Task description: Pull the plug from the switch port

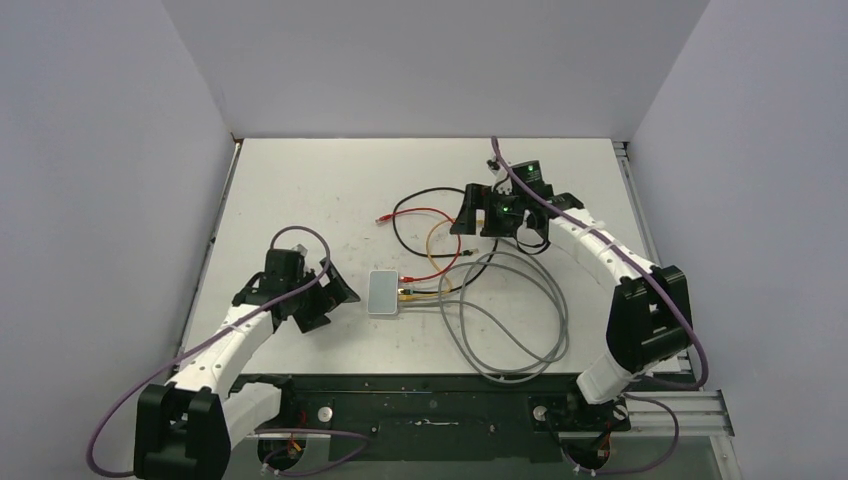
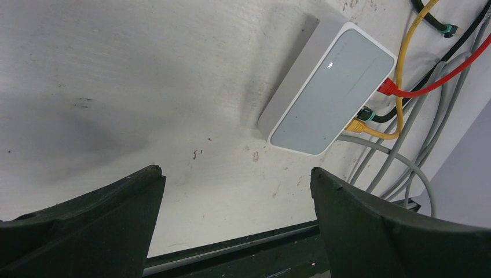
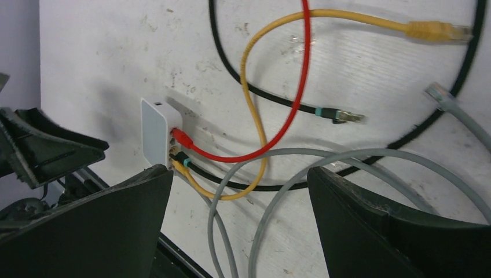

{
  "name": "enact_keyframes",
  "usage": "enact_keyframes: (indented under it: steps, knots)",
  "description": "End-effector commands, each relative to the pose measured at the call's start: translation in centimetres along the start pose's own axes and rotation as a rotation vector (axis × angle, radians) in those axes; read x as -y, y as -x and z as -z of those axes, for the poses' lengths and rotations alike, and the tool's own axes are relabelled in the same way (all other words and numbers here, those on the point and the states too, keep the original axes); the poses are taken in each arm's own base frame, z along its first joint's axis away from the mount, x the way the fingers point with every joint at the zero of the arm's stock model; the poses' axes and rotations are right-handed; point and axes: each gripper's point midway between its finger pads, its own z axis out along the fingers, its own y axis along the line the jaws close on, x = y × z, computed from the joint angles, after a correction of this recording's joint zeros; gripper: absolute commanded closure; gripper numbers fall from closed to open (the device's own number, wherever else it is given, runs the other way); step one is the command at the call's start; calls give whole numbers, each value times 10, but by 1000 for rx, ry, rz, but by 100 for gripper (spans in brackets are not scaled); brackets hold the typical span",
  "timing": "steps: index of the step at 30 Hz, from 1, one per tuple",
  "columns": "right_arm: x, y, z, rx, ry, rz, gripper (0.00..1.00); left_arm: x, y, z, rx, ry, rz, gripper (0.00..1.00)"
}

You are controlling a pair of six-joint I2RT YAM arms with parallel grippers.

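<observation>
Left gripper (image 2: 234, 174): jaws spread wide, nothing between them. Right gripper (image 3: 240, 174): likewise spread and empty.

Switch (image 2: 333, 92) lies flat ahead of the left jaws, toward the right finger's side and apart from it. It is well ahead of the right jaws, ports facing them.

Red plug (image 2: 387, 87), black plug (image 2: 365, 113) and yellow plug (image 2: 356, 124) sit packed side by side.

Risks:
- Box is unheld, so a pull probably drags it.
- Fingers may clip a neighbouring plug.
- Grey cable (image 3: 347, 155) loops before the right jaws may snag.
</observation>
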Motion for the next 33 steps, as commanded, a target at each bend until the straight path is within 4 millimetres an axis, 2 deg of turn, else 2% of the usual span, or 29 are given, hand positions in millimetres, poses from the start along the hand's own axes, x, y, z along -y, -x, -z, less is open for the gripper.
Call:
enact_keyframes:
  steps: [1, 9, 14, 20, 24, 33]
  knots:
    - [-55, 24, -4, 38, 168, 128, 10, 25, 15, -7, 23, -107, 22, 4]
    - [-93, 6, -34, -117, 298, 155, 10, 40, 23, -23, 10, -182, 94, 2]
    - [-100, -18, -54, -227, 357, 127, 10, 43, 29, -28, 8, -185, 87, 0]
    - [-105, -42, -72, -338, 407, 115, 4, 46, 28, -41, -37, -200, 83, 11]
    - [-106, -45, -81, -350, 425, 108, 2, 48, 27, -49, -67, -210, 94, 16]
    - [-120, -40, -90, -357, 471, 124, 2, 46, 25, -53, -93, -189, 116, 17]
